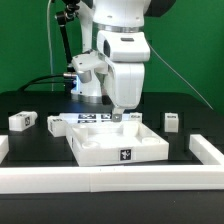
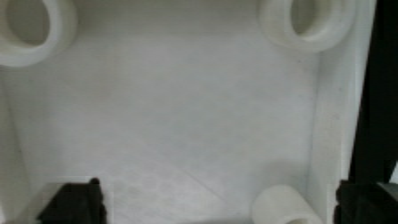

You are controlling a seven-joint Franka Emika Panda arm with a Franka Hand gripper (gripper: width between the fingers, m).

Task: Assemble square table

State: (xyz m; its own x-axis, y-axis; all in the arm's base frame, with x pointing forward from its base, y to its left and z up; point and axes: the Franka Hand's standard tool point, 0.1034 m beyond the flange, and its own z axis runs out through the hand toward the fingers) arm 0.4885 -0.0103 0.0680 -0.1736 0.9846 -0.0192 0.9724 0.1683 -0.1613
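Hand [image 1: 119, 116] gapes empty over the square table top [image 1: 95, 150] — legs [image 1: 22, 120] lie loose at nine and three o'clock, none fitted.

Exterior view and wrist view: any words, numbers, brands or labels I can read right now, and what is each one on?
Words, brands, numbers: none readable in either view.
Top: a black-and-white tag on its front wall, a pattern, not text.
Legs: tags too small to make out.
Marker board: tag patterns only, no letters.
Wrist view: bare white plastic, no marks.
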